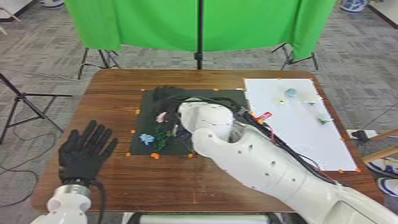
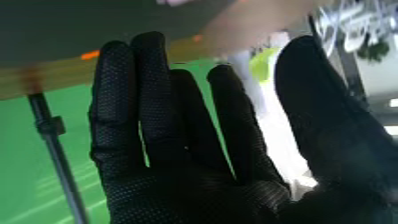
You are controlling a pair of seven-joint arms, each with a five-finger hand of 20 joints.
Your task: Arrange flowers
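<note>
In the head view, the right hand (image 1: 167,94) is over the far left part of a black mat (image 1: 147,110). The right wrist view has this hand (image 2: 178,165) open, fingers straight, holding nothing. A pink flower (image 1: 161,117), a blue flower (image 1: 147,139) and green foliage (image 1: 161,140) lie on the mat's left side; the right arm hides much of the mat. Small pale flowers (image 1: 290,92) and a green-blue one (image 1: 323,119) lie on a white sheet (image 1: 289,135) at the right. The left hand (image 1: 82,155) hovers open at the table's left, away from the flowers.
The brown table (image 1: 178,185) has small orange markers around the mat and sheet. A green cloth (image 1: 142,25) hangs on a stand behind its far edge. The right arm (image 1: 266,170) crosses the table diagonally between mat and sheet.
</note>
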